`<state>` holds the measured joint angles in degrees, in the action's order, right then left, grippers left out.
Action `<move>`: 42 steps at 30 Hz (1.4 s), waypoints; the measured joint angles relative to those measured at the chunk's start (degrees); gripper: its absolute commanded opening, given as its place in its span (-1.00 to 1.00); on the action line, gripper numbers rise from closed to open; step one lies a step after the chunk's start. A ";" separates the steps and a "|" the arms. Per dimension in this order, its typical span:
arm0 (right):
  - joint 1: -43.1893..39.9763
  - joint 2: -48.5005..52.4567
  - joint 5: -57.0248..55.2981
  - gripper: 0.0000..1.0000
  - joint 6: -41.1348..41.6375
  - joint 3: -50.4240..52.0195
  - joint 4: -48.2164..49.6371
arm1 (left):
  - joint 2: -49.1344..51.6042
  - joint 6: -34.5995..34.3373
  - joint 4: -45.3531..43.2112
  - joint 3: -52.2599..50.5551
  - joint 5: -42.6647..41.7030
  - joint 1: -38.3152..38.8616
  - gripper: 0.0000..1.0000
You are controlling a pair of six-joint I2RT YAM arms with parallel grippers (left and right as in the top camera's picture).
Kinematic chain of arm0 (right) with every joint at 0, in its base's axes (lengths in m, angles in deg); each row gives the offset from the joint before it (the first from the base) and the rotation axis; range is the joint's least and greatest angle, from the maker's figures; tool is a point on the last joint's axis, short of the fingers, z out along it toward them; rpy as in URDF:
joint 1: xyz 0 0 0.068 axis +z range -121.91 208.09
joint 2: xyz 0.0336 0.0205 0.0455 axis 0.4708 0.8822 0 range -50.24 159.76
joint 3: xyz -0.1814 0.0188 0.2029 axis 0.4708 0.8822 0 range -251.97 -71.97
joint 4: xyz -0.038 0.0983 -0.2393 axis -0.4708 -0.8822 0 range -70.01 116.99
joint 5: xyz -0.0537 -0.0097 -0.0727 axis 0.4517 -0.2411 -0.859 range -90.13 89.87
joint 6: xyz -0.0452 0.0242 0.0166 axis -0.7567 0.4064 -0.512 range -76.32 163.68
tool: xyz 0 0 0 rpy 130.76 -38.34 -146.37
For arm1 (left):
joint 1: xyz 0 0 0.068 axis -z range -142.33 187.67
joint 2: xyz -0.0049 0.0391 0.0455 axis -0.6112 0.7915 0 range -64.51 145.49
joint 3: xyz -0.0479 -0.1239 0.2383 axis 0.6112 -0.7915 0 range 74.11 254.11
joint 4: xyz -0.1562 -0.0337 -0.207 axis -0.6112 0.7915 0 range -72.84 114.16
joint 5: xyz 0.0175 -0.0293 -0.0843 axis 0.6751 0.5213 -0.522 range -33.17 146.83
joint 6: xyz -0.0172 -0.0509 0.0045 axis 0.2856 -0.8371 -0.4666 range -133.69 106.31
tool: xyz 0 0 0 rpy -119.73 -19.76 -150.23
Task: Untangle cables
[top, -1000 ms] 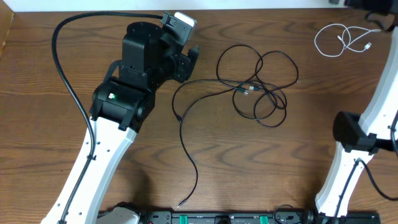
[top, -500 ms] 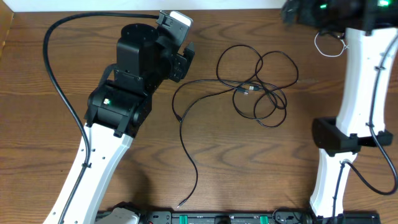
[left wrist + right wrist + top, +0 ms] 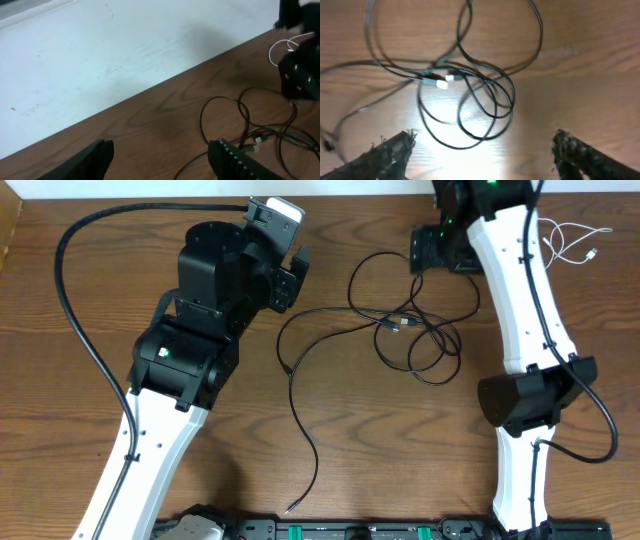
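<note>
Here, key relation: the knot of the black cable point(image 3: 398, 323) lay just beneath and slightly ahead of the right pincer point(image 3: 485, 134), whereas the left pincer point(image 3: 163, 147) stood off to one side of it; the right arm was judged the nearer.
Long axis: the loops were bunched at mid-table, and one long tail ran from them toward the near edge, on the left arm's side.
Right pincer: jaws stood wide apart above the loops, with nothing between them.
Left pincer: jaws were parted and empty, aimed across the wood toward the far edge.
White cable point(image 3: 590, 252): it lay in its own small coil at the far right corner, well apart from the black one.
Surface: the table point(image 3: 400, 450) was brown wood grain, flat, with a glare patch under the right wrist.
Room: a pale surface point(image 3: 100, 60) ran beyond the far table edge.
</note>
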<state>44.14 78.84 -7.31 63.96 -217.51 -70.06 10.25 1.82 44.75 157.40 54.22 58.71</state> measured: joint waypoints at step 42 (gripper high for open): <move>3.65 0.00 -1.64 0.45 -4.59 39.95 23.76 | -3.45 1.49 0.57 0.00 0.00 0.00 0.31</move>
<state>47.79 78.84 -8.95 59.37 -177.55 -46.31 6.80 3.30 45.32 157.40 54.22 58.71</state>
